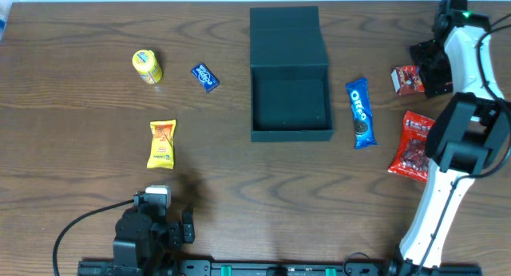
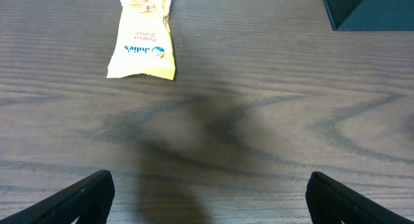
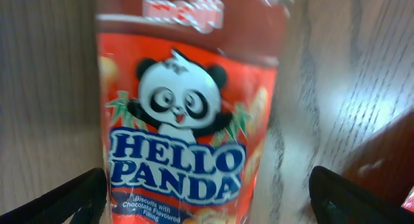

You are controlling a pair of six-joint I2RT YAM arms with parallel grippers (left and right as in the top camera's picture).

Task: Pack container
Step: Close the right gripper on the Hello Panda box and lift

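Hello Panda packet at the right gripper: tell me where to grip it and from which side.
Probably grip the Hello Panda packet across its narrow width, mid-body, coming straight down from above. It lies flat on the table, longer than wide, and the open right gripper has a finger either side of it.

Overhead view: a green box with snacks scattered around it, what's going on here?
Two robot arms are set to pack snacks into the open container, empty so far. The right gripper hangs open over a Hello Panda packet, not gripping it. The left gripper sits open, short of a Julie's packet. An Oreo pack lies beside the container.
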